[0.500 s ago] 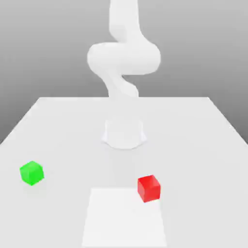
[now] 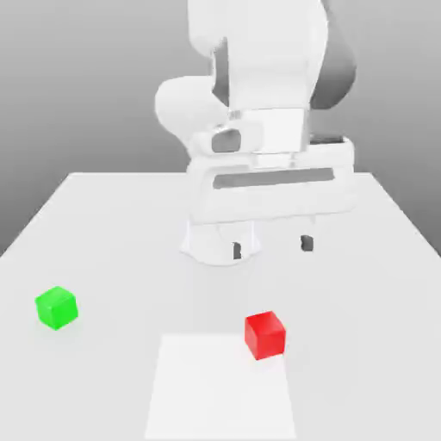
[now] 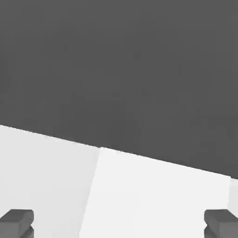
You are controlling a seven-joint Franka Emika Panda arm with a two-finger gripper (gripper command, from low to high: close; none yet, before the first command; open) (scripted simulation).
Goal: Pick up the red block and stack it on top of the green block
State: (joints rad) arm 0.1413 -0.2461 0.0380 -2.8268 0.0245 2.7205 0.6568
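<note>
Nothing was done yet: both blocks sat apart on the table.

The gripper hung above the table with jaws spread wide and empty. The red block lay below it, nearer the camera; the green block sat well apart toward the exterior view's left. Grasp, lift and stacking all remained.

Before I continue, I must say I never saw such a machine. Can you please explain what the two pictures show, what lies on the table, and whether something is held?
This is a computer simulation of a white robot arm standing on a pale table. The exterior view looks at it from a camera off the arm. The hand view comes from a camera on the robot's hand. Its gripper has two dark fingertips, wide apart and holding nothing. On the table lie a red block and, apart from it toward the exterior view's left, a green block.
</note>
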